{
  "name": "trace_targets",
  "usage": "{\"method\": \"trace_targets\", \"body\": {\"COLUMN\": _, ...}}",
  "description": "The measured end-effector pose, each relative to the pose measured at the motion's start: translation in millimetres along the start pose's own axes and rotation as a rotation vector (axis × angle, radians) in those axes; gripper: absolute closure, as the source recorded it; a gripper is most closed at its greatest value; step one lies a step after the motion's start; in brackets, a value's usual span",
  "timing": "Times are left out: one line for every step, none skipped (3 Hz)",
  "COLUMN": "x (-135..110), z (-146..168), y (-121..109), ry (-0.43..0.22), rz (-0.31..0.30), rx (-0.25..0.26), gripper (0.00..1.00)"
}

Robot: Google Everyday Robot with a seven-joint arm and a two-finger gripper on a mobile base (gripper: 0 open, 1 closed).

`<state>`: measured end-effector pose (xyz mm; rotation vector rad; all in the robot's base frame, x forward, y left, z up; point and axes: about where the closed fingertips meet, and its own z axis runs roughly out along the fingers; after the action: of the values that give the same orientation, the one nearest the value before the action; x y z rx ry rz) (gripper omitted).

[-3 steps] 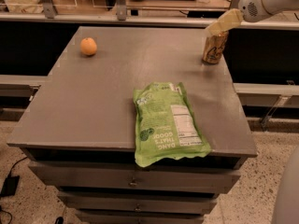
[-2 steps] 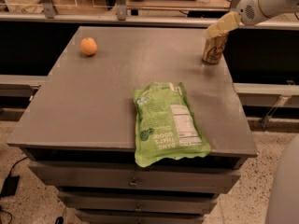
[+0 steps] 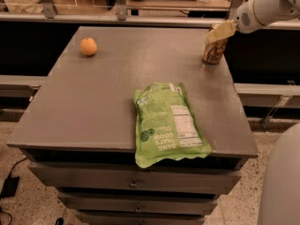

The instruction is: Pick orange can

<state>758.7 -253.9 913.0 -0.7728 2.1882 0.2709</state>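
Observation:
The orange can (image 3: 214,53) is a slim tan-gold can with dark script. It stands upright at the far right edge of the grey table (image 3: 117,88). My gripper (image 3: 219,33) comes in from the upper right on a white arm. It sits at the can's top and covers the rim. It does not yet hold the can.
A small round orange fruit (image 3: 88,46) lies at the far left of the table. A green snack bag (image 3: 167,123) lies flat at the front, overhanging the front edge. Drawers sit below the tabletop. A railing runs behind the table.
My gripper has come down and slightly left onto the top of the can. The can, the fruit and the bag have not moved.

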Motion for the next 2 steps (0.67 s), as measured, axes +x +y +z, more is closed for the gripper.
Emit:
{"method": "trace_targets", "body": {"x": 0.2, "z": 3.0, "y": 1.2, "ry": 0.001, "rz": -0.001, "rx": -0.003, "gripper": 0.47}}
{"method": "trace_targets", "body": {"x": 0.9, "z": 7.0, "y": 2.6, "ry": 0.004, "rz": -0.001, "rx": -0.009, "gripper": 0.7}}
